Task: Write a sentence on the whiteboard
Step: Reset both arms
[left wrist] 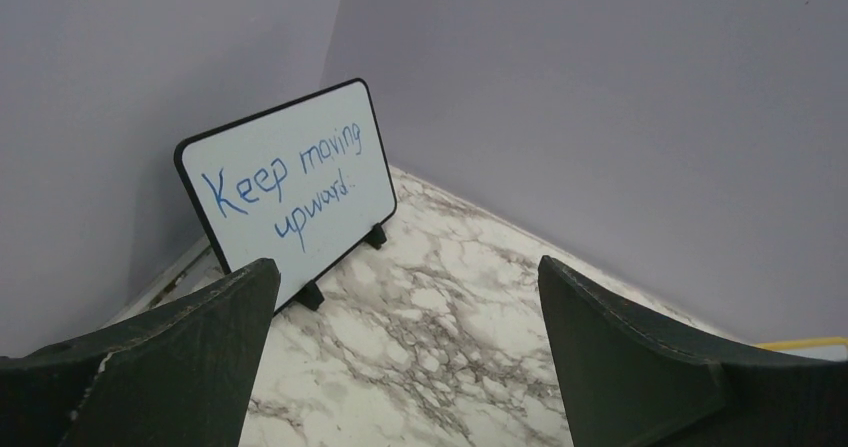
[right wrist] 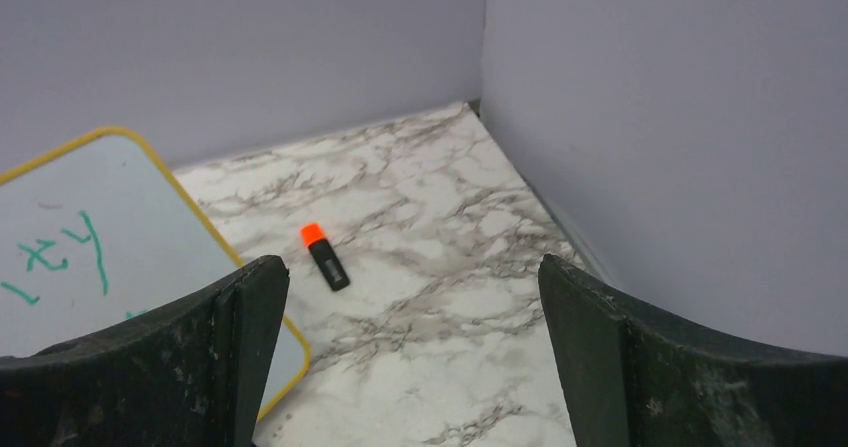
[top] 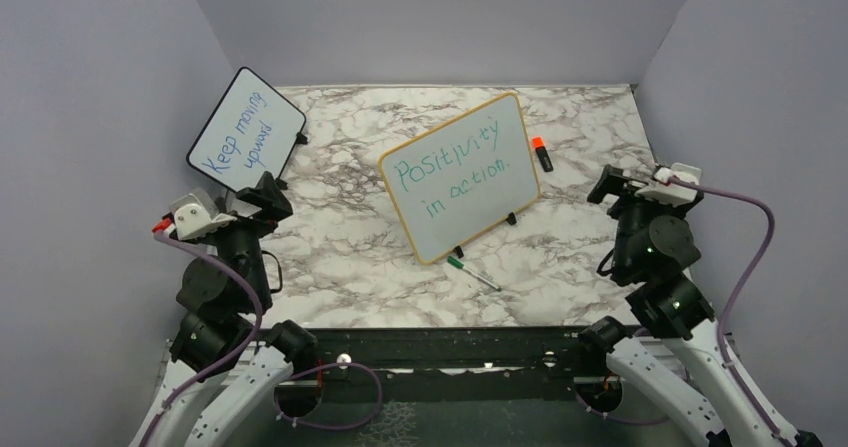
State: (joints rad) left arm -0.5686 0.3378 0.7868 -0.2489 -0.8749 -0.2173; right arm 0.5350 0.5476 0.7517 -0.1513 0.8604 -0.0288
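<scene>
both sets of jaws stand wide open and hold nothing. the whiteboard (top: 485,217) leans back on its little feet in the middle of the bench (top: 340,247), so the green sentence (top: 450,153) faces front and is easy to read — the writing looks done. the green pen (top: 470,272) lies flat just by its near edge, not held. an orange marker (top: 541,153) rests by its far right edge. a second whiteboard stands at the back left of the bench — the walls (top: 740,87) shut it in.
</scene>
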